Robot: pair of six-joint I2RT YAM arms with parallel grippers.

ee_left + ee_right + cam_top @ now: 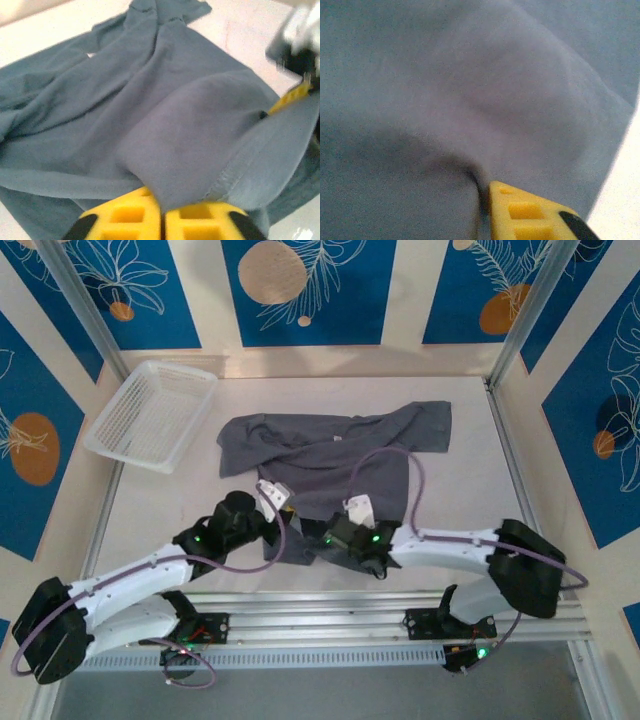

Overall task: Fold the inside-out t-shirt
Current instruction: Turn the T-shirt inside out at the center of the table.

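Table: a pale, flat tabletop (470, 500) fenced by metal rails, with blue-and-cream patterned panels standing round it.

Shirt: the inside-out t-shirt (330, 455), plain slate-grey soft cotton, lies rumpled in the middle of the table. One sleeve is spread toward the far right. The body is bunched in loose folds that run down to the near edge between the two wrists. The left wrist view shows a stitched hem (225, 175) on the outside of a raised fold.

Left arm: the white-and-black left arm (130, 585) reaches from the near left corner inward to the shirt's near left edge.

Right arm: the white-and-black right arm (460, 545) reaches from the near right inward to the shirt's near edge, just beside the left wrist.

Basket: a white mesh plastic basket (150, 415) sits at the far left of the table, tilted on the left rail, apart from the shirt.

Left gripper: the left gripper (161, 197) has its yellow fingers (125, 217) drawn almost together, only a thin slit between them. A tented ridge of grey cloth runs down into that slit, so it pinches the shirt.

Right gripper: the right gripper (492, 195) shows one yellow finger (530, 215). A crease of cloth is pulled in tight against its inner face. Its jaws are closed on the shirt.
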